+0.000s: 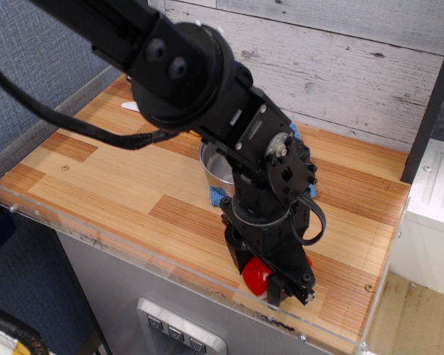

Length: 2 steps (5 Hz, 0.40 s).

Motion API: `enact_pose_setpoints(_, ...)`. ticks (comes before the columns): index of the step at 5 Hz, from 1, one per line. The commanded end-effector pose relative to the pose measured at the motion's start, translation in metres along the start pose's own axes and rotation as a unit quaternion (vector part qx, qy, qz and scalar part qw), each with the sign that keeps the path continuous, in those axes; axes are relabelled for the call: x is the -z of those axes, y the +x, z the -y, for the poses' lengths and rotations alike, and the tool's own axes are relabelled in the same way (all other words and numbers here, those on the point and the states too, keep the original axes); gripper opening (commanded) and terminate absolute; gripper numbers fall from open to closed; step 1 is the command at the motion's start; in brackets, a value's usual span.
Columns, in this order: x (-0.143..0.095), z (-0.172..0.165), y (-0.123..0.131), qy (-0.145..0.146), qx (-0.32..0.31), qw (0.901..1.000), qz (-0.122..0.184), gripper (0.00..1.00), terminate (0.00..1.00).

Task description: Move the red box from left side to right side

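Note:
The red box is a small glossy red toy at the front right of the wooden table, close to the front edge. A sliver of it also shows right of the black finger. My gripper points down over it, with one black finger in front of the box and the other behind it. The jaws look closed around the box, which sits at or just above the table top. Most of the box is hidden by the gripper.
A steel pot stands at the table's middle on a blue cloth, just behind my arm. A white object lies at the back left. A clear acrylic rim runs along the front edge. A white cabinet stands to the right.

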<state>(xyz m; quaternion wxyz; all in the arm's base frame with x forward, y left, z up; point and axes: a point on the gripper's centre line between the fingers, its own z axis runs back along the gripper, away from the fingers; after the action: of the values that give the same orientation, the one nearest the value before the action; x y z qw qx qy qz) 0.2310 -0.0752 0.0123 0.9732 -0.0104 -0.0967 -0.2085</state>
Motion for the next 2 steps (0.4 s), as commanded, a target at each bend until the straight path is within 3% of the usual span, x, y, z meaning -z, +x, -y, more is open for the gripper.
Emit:
enact_pose_setpoints(1, -0.0071, 0.0028, 0.0049, -0.006, 0.015, 0.9998, 0.012, 0.00, 0.00)
enact_pose_setpoints(2, -0.0143, 0.0080, 0.0103, -0.015, 0.029, 0.9993, 0.020, 0.00, 0.00)
